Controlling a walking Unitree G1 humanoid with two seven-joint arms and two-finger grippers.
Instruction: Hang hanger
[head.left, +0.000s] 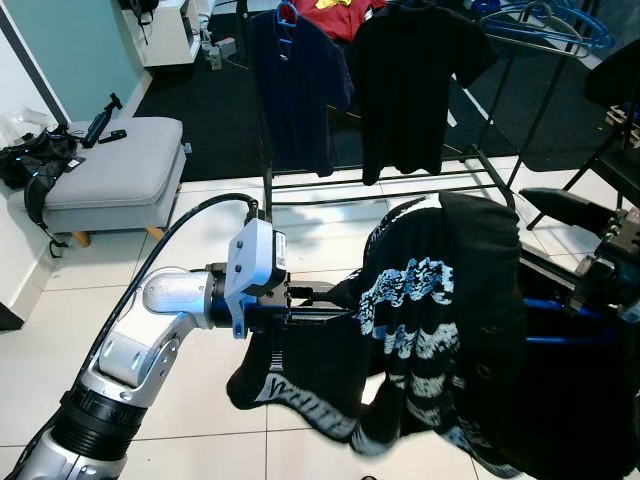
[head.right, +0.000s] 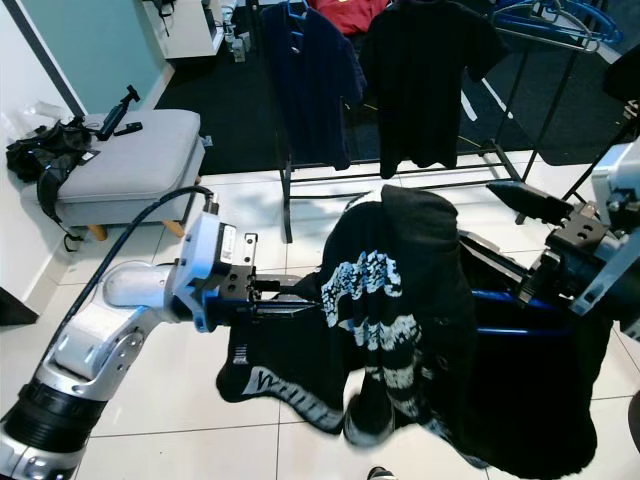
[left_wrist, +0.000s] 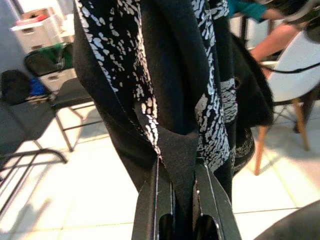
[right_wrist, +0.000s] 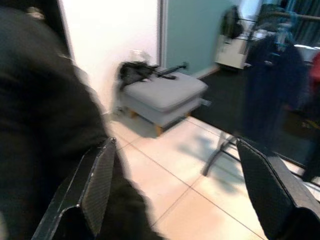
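Note:
A black shirt (head.left: 440, 330) with white print hangs low over the floor in front of me. My left gripper (head.left: 340, 306) reaches in from the left and is shut on its fabric; the left wrist view has both fingers (left_wrist: 155, 200) pinching a black fold (left_wrist: 177, 145). Blue hanger bars (head.left: 560, 305) poke out from under the shirt on the right side. My right gripper (head.left: 548, 240) stands open beside the shirt's right shoulder, its fingers (right_wrist: 95, 185) wide apart with nothing between them. The clothes rack (head.left: 400, 180) stands behind.
On the rack hang a navy shirt (head.left: 298, 85), a black T-shirt (head.left: 410, 85) and a red garment (head.left: 335, 15), with spare blue hangers (head.left: 545, 25) at its right end. A grey ottoman (head.left: 110, 165) and a black bag (head.left: 30, 160) sit at the left. A chair leg (head.left: 590, 170) is at the right.

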